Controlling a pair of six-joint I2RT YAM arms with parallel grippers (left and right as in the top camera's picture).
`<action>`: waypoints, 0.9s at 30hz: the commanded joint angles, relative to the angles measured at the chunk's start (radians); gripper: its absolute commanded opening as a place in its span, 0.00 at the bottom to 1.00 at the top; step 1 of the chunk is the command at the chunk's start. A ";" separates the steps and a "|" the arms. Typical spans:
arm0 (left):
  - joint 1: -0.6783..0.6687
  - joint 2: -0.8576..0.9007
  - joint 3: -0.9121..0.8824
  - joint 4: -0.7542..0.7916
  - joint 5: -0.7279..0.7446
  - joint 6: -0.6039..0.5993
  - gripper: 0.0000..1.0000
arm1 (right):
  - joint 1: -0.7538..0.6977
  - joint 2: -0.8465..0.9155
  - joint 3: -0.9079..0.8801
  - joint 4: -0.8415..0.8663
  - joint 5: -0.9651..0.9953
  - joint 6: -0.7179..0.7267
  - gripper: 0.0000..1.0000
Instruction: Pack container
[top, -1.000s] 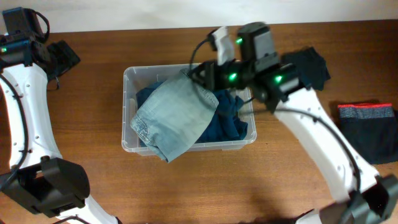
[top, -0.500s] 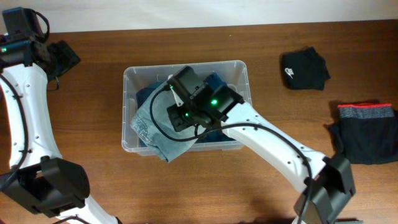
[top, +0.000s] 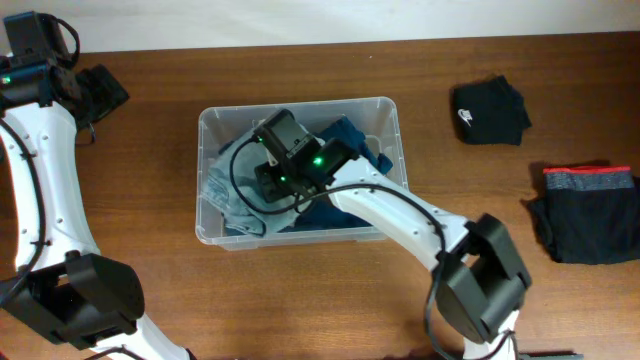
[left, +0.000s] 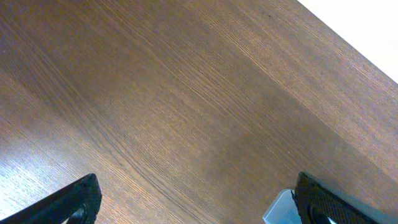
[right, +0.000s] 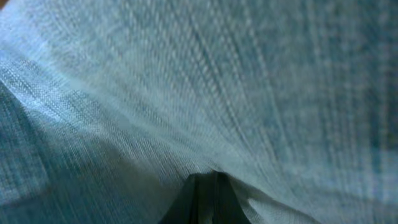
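Both hands differed: your right hand (right: 208, 190) was closed tight against the pale denim (right: 186, 74) inside the container (top: 392, 112). Your left hand (left: 196, 190) hung wide open over the bench (left: 186, 93).

Table (top: 150, 250): brown wood, fine straight grain, smooth, low satin sheen.
Container (top: 203, 175): clear plastic, glossy, slightly cloudy at the walls.
Denim (top: 225, 195), at the container's 9 o'clock: pale blue woven cloth, matt. Right wrist view shows its ribbed weave, rough.
Blue cloth (top: 350, 135), at the container's 1 o'clock: darker, matt, weave too fine to tell.
Black cloth (top: 490, 110), table 2 o'clock: matt, small white print.
Folded cloth (top: 590, 225), table 3 o'clock: dark, matt; band (top: 590, 180) on its top edge is flecked red-grey.
Left arm (top: 45, 190) and right arm (top: 400, 215): white shells, smooth glossy plastic; joints black, matt.
Left fingers (left: 71, 200): black, matt, finely textured.
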 joint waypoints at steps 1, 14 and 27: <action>0.000 0.004 0.006 -0.001 -0.004 -0.013 0.99 | 0.005 0.027 0.002 0.068 -0.031 0.015 0.04; 0.000 0.004 0.006 -0.001 -0.005 -0.013 0.99 | 0.005 0.023 0.002 0.146 0.095 -0.029 0.04; 0.000 0.004 0.006 -0.001 -0.004 -0.013 0.99 | 0.001 -0.021 0.063 0.199 0.162 -0.101 0.04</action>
